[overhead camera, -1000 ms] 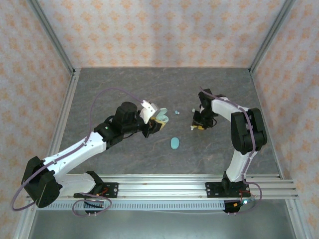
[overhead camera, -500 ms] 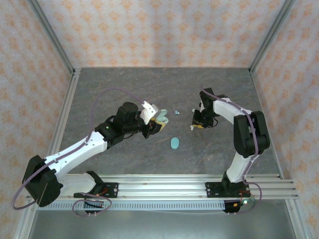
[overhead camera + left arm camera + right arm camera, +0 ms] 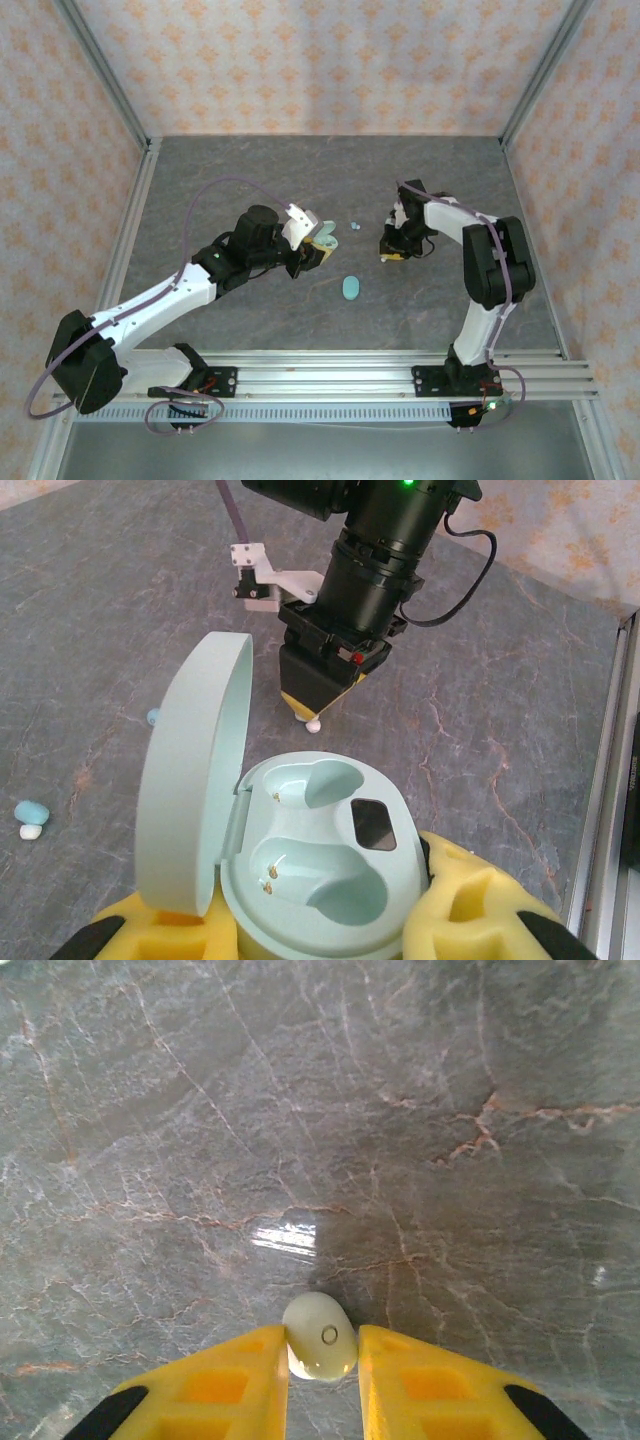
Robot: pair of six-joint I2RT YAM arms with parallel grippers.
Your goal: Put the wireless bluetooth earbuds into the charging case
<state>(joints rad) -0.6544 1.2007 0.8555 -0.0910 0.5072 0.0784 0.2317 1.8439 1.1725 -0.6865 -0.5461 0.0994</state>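
My left gripper (image 3: 320, 920) is shut on a pale mint charging case (image 3: 320, 875) with its lid (image 3: 190, 780) swung open to the left; both earbud wells are empty. In the top view this case (image 3: 322, 235) sits at the left arm's tip. My right gripper (image 3: 322, 1355) is shut on a whitish earbud (image 3: 319, 1348) just above the grey table. The left wrist view shows that earbud (image 3: 313, 724) at the right gripper's yellow tip. More earbuds lie on the table: a light blue one (image 3: 31, 811) beside a white one (image 3: 30, 831), and another (image 3: 153, 717) by the lid.
A second closed teal case (image 3: 350, 288) lies on the table between the arms, nearer the front. A small earbud (image 3: 353, 224) rests behind it. Metal frame posts and patterned walls bound the grey stone-look table (image 3: 300, 170).
The right gripper has shifted slightly left with the earbud. The left arm with the open case has barely moved.
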